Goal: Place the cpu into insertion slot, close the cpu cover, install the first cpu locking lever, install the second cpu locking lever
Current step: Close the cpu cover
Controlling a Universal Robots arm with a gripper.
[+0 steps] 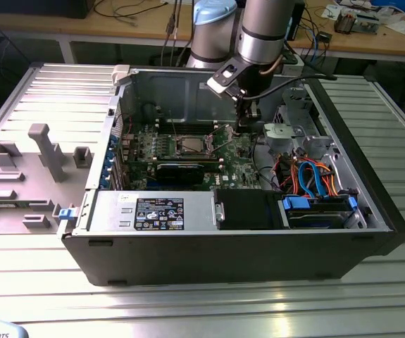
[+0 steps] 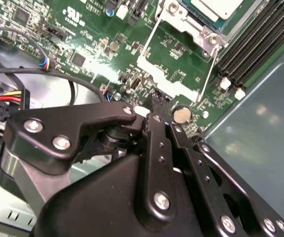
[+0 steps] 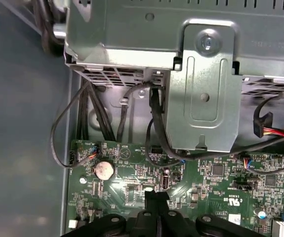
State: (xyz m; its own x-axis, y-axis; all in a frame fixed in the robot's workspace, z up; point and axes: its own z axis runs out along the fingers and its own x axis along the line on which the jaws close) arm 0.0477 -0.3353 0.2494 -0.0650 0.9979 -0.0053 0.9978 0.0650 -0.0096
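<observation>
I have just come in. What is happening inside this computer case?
A robot arm reaches into the open computer case. Its tool hangs shut, with nothing visible in it, just over the green motherboard, next to the coin battery and beside the insertion slot. The cpu already sits in the slot, with the cpu cover open beside it. The wire levers are not latched.

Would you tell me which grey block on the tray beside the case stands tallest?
The T-topped post, rising well above the low blocks around it.
</observation>
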